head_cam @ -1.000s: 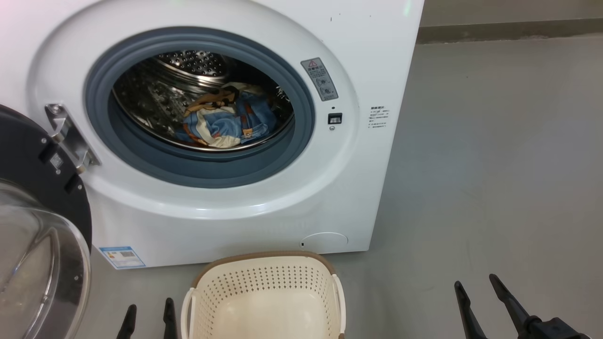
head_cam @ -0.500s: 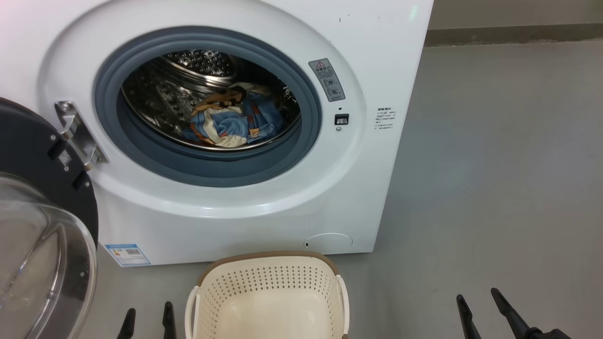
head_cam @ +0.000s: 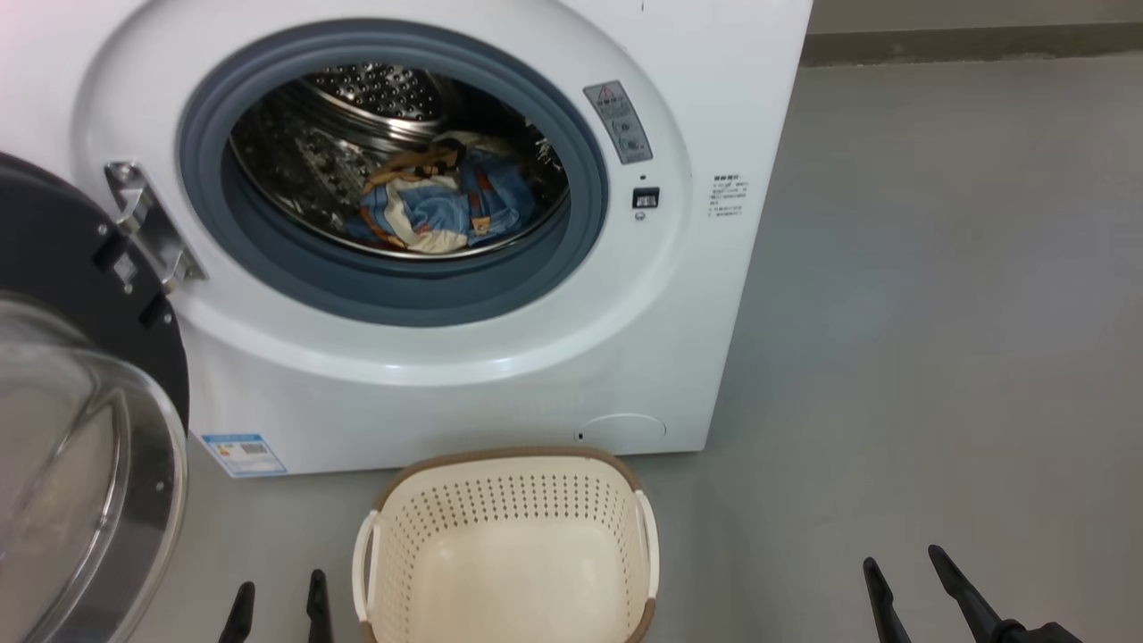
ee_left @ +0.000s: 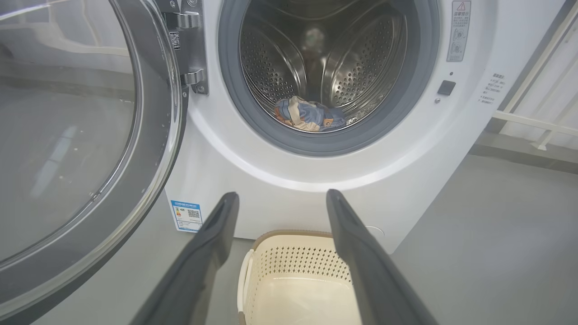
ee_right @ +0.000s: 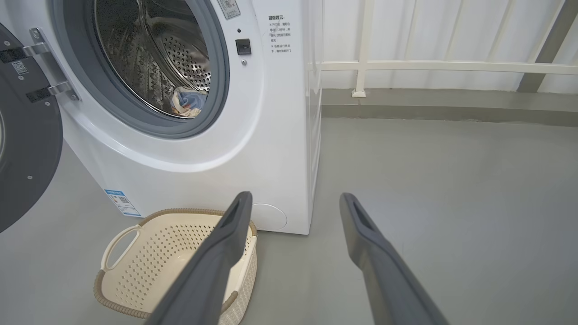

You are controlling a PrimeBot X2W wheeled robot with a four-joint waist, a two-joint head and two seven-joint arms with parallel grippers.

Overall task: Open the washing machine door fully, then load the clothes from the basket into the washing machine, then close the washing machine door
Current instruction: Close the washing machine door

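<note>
1. At far left of the head view, the washing machine door stands swung wide on its hinge, with the dark inner face and glass bowl toward the camera. Judgement: rigid, fairly heavy, moves on one arc only. The glossy rim is likely slippery, and the glass is no place to press. Best contact is the rim edge farthest from the hinge, pushed rather than pinched.
2. The left gripper sits low, just left of the basket and near the door's lower edge but apart from it. Its fingers are spread wide, empty, touching nothing.
3. In the washing machine, the clothes lie bunched at the drum bottom, well inside the gasket. Soft and light; judged unlikely to snag the door.
4. The basket is on the floor just before the washer, empty. Loading looks done; closing remains.
5. The right gripper is low at right, well apart from the basket. Its fingers are spread wide, holding nothing.
</note>
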